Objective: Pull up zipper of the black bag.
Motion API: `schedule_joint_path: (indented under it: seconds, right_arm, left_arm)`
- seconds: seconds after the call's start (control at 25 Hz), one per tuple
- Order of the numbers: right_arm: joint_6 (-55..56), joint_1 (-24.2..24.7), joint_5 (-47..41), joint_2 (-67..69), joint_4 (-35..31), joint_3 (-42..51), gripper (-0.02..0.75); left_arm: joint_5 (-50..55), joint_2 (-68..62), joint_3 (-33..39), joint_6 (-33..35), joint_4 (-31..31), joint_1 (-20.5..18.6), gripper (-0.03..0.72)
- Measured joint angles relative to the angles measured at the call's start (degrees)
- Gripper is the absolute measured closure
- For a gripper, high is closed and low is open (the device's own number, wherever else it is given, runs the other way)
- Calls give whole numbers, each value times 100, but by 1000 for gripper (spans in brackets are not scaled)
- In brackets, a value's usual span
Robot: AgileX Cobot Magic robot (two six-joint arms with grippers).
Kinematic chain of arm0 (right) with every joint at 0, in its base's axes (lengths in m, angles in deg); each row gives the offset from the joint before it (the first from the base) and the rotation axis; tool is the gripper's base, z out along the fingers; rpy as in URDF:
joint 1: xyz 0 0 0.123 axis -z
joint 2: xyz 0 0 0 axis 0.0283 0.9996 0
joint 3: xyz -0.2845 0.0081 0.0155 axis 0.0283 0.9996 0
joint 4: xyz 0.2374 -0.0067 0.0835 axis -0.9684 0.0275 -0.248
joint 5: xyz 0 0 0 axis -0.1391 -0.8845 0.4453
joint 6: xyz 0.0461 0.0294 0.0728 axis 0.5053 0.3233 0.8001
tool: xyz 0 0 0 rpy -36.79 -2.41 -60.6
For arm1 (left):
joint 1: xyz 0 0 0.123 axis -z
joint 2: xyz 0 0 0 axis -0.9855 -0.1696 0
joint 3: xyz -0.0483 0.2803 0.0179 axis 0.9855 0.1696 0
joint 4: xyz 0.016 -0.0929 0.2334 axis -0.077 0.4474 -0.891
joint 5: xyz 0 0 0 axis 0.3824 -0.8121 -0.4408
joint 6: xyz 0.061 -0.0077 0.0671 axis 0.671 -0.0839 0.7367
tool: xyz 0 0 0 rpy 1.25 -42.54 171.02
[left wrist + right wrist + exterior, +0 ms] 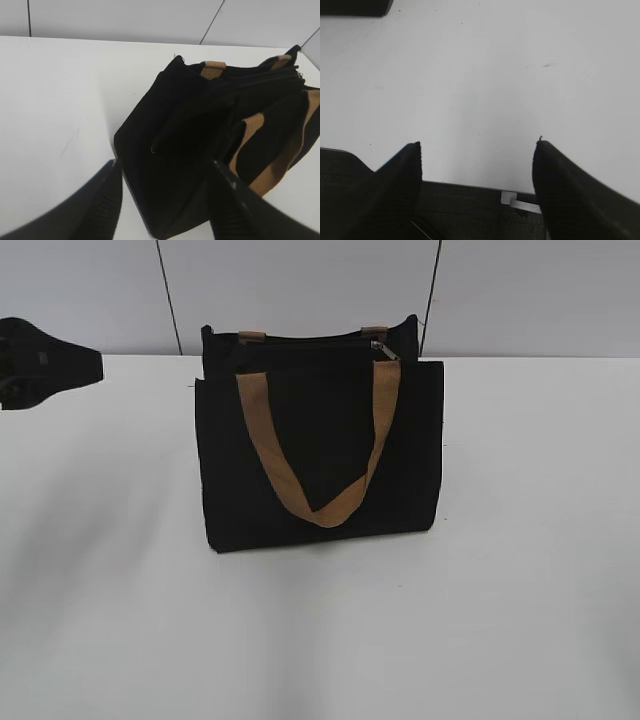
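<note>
The black bag point(320, 450) stands upright in the middle of the white table, and a tan strap point(325, 508) hangs down its front. The zipper point(310, 340) runs along the top edge, with its silvery pull tab point(385, 350) at the right end. The left wrist view shows the bag point(200, 150) from its left end and the zipper line point(270, 80) along the top. My left gripper point(165, 170) is open, with the bag's near corner seen between its jaws, apart from them. My right gripper point(477, 145) is open and empty over bare table, and the bag's corner shows at the top left of its view.
A dark part of the left arm point(50, 365) shows at the left edge of the exterior view. The white table point(520, 590) spreads around the bag. The right wrist view shows the table's near edge point(470, 186) with a tape patch point(517, 201), and a dark shape point(355, 6) at top left.
</note>
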Motion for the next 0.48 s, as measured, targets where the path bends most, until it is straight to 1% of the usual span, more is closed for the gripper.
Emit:
schedule_joint_path:
  seconds: [0.36, 0.48]
  right_arm:
    - [0, 0, -12, -82, -23, 2, 214]
    - [-1, 0, -17, -444, -24, 6, 214]
  left_arm:
    - [-50, 0, 0, 0, 0, 0, 282]
    - [-84, 0, 0, 0, 0, 0, 282]
